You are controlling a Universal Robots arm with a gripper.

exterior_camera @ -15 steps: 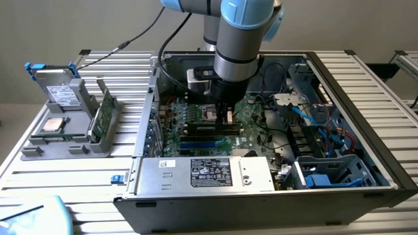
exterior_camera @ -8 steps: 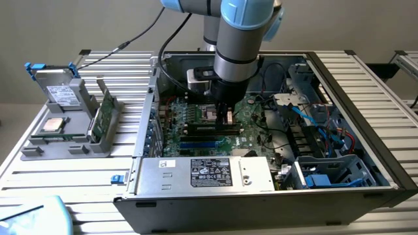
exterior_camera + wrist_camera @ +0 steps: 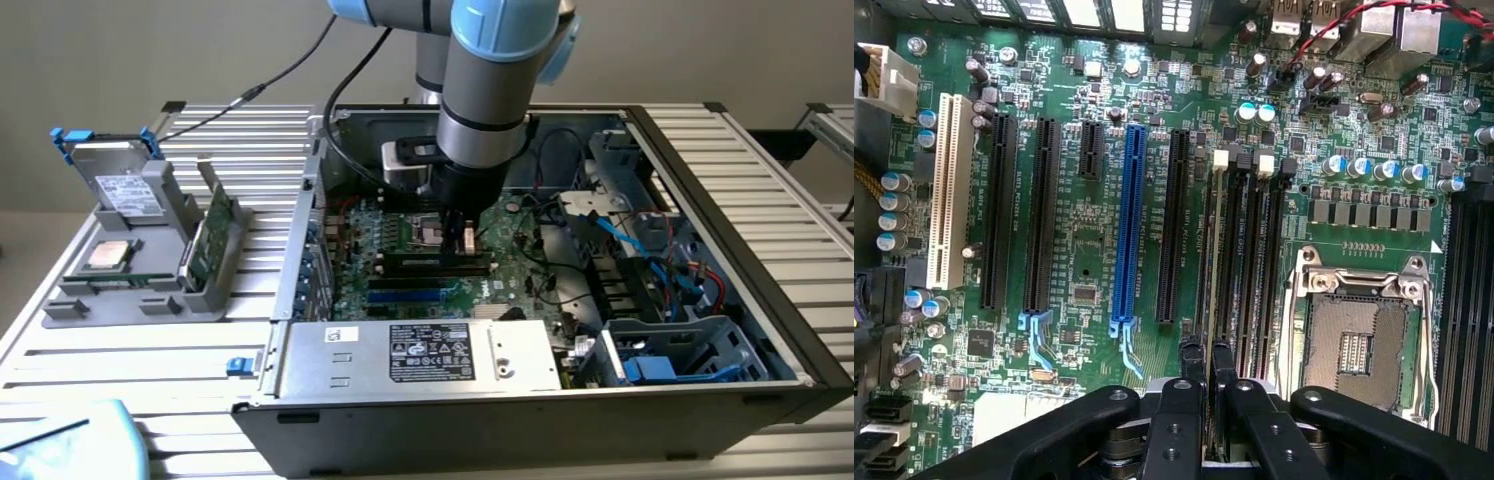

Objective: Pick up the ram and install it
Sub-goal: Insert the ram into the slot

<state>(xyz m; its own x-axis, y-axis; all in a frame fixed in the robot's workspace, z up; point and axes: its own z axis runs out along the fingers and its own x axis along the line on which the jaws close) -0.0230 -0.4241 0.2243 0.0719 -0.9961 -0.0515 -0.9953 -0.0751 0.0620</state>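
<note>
Ram held edge-on over the memory slots beside the CPU socket

The gripper (image 3: 1209, 365) is clenched on the ram (image 3: 1211, 250), a thin strip seen from its edge. It lies along the memory slot (image 3: 1212, 300) of this bank farthest from the CPU socket (image 3: 1354, 345), between the socket and the black expansion slot (image 3: 1174, 225). Whether it already touches the slot I cannot tell. Seating it well seems to call for keeping the strip parallel to the slot and upright, with even pressure along its length and the white latch (image 3: 1221, 157) clear at the slot's end. Room is tight sideways, with neighbouring slots just beside it. The case walls (image 3: 315, 190) stand well apart from the socket, so there is free room above.
</note>
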